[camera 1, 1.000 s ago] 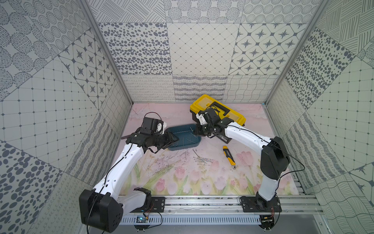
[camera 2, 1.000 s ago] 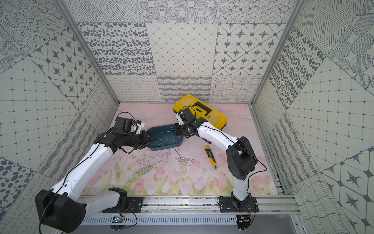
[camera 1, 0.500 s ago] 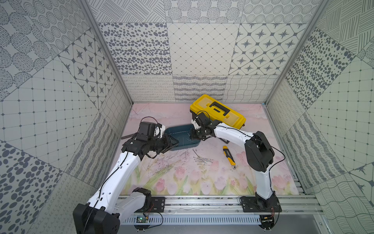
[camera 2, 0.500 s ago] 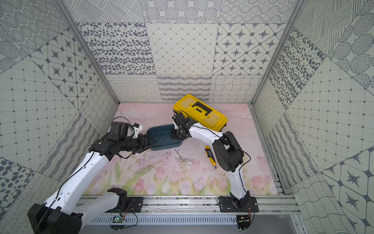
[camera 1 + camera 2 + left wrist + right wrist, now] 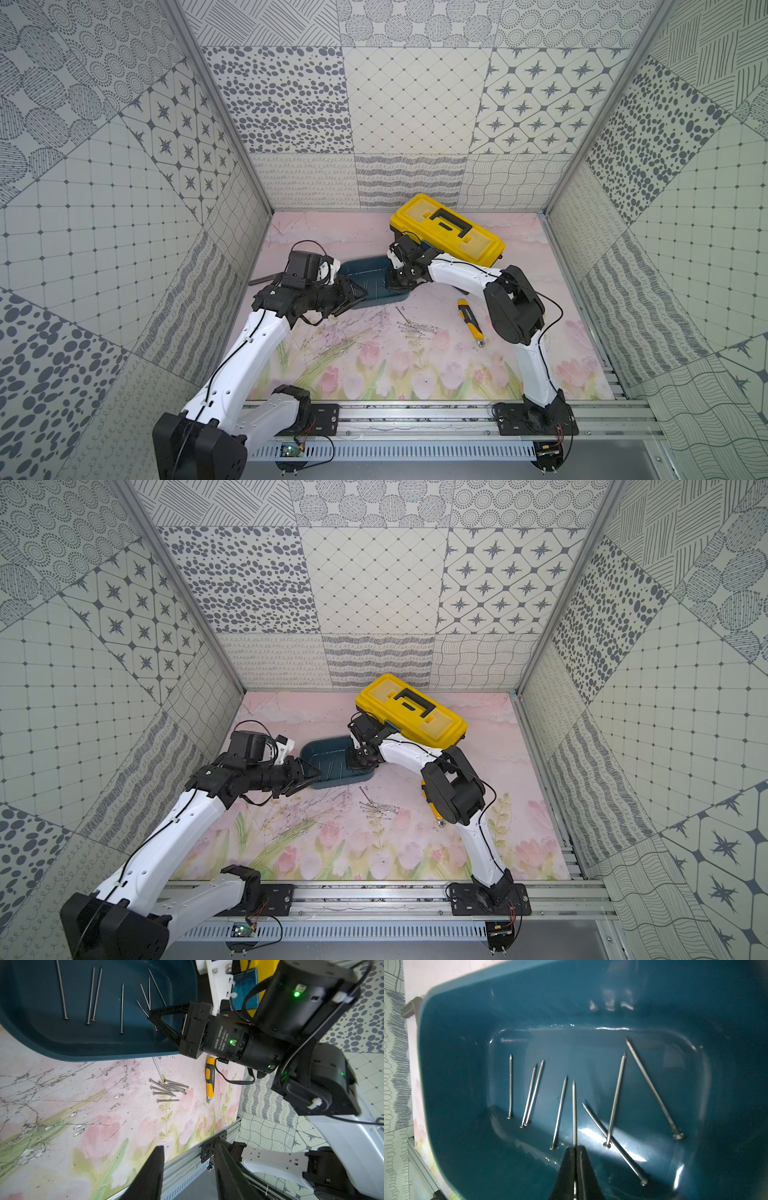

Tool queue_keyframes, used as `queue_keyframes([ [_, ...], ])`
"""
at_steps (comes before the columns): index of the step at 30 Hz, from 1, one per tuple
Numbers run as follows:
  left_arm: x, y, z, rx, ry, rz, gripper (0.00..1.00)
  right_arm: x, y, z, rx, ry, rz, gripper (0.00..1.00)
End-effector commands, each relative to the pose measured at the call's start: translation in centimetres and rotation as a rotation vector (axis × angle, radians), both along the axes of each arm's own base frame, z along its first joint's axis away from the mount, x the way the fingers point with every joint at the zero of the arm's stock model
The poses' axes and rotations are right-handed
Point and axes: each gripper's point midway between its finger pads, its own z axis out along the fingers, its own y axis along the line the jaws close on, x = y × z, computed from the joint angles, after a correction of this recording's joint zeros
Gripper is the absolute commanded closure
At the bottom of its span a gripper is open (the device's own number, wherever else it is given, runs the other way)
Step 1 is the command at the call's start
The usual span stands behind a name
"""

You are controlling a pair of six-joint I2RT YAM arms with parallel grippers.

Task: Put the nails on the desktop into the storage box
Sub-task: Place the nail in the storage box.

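Nearest you, the heap of nails (image 5: 417,328) lies on the desk (image 5: 374,374) where it lay a second ago, just short of the storage box (image 5: 365,274). Your left end effector (image 5: 189,1146) hangs spread and empty by the box's near left corner, drawn back a little. Farther in, the right end effector (image 5: 575,1150) has sunk down into the box while its elbow swung inward. Pressed together, it seems to pinch a single nail (image 5: 574,1109) above seven lying loose.
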Motion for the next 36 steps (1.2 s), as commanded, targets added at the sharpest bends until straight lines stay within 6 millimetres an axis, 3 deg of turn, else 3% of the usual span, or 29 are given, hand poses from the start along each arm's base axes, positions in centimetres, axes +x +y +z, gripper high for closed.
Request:
queue_keyframes([
  [1, -0.3, -0.3, 0.3, -0.013, -0.018, -0.024, 0.56, 0.4, 0.9, -0.5, 0.007, -0.016, 0.010, 1.00],
  [8, -0.4, -0.4, 0.1, -0.009, -0.014, -0.030, 0.55, 0.0, 0.8, -0.8, 0.002, -0.006, 0.009, 0.85],
  [14, -0.4, -0.5, 0.2, -0.002, -0.021, -0.036, 0.53, 0.0, 0.7, 0.4, 0.010, -0.024, 0.006, 0.77],
  [19, -0.4, -0.7, 0.7, 0.013, -0.066, -0.072, 0.51, -0.1, 0.8, 4.1, 0.055, -0.085, 0.028, 0.76],
  [23, -0.8, -1.4, 1.4, 0.080, -0.155, -0.176, 0.48, -0.7, 0.6, 9.6, 0.122, -0.176, 0.059, 0.76],
  [31, -2.1, -3.1, 1.3, 0.198, -0.308, -0.412, 0.44, -3.7, -4.8, 16.1, 0.107, -0.361, 0.060, 0.74],
  [34, -2.6, -4.4, 1.5, 0.183, -0.344, -0.491, 0.36, -5.4, -7.5, 16.9, 0.065, -0.433, 0.079, 0.72],
  [36, -3.0, -5.4, 1.3, 0.167, -0.353, -0.538, 0.24, -6.5, -9.6, 18.0, 0.040, -0.502, 0.078, 0.70],
])
